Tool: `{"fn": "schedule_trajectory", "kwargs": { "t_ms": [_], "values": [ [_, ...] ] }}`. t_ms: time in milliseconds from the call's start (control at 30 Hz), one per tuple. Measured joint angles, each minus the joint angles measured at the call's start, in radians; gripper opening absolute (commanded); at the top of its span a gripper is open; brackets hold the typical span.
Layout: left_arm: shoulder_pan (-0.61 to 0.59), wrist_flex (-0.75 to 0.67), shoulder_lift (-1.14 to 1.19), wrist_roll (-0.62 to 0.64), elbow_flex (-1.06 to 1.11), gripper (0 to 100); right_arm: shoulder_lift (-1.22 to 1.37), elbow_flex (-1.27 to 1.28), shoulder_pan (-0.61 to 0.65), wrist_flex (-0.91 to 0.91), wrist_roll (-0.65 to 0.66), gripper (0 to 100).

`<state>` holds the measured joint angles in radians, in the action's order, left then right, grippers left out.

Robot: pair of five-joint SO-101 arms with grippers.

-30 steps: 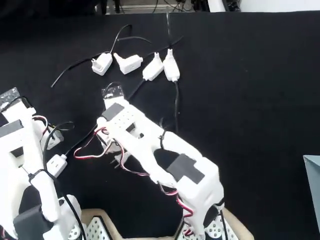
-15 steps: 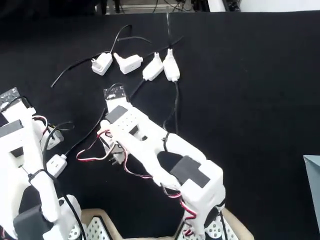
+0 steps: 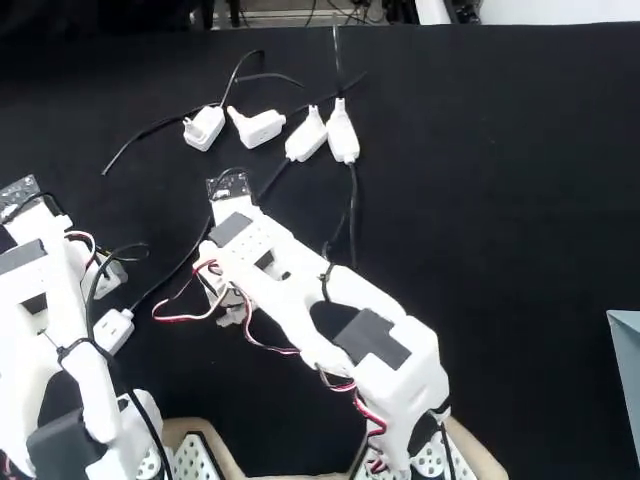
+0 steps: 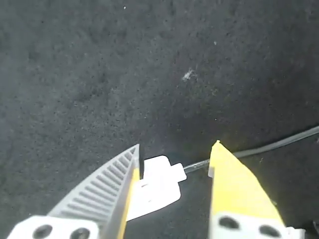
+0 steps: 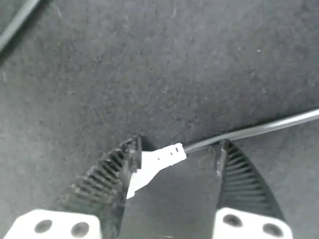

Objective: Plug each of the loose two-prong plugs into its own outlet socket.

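Observation:
In the left wrist view my left gripper (image 4: 177,146) stands open just above the black mat. A white socket (image 4: 154,186) lies between its grey ribbed finger and its yellow finger, against the grey one, and its thin cable (image 4: 279,144) trails off sideways. My right gripper (image 5: 180,142) is open too. A small white plug (image 5: 155,159) rests against one black finger, with its black cable (image 5: 259,129) leading away. From above, the left gripper (image 3: 22,190) sits at the table's left edge and the right gripper (image 3: 228,185) near the middle.
Several white plug and socket pieces (image 3: 257,125) lie in a row at the back, with black cables curling around them. One more white connector lies beside the left arm. A teal object (image 3: 625,350) shows at the right edge.
The right arm's body dipped slightly and came back, while its gripper tip stayed almost in place. The left arm has not moved.

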<state>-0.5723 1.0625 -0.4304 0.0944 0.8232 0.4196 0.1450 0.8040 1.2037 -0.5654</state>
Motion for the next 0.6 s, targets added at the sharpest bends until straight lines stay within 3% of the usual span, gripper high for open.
{"fn": "schedule_trajectory", "kwargs": {
  "t_ms": [167, 600],
  "values": [
    [0.0, 0.0, 0.0, 0.0, 0.0, 23, 0.015, 0.006, -0.005, 0.021, 0.028, 0.8],
    [-0.002, 0.0, 0.0, 0.0, 0.0, 23, -0.04, 0.029, -0.041, 0.118, 0.198, 1.2]
  ]
}}
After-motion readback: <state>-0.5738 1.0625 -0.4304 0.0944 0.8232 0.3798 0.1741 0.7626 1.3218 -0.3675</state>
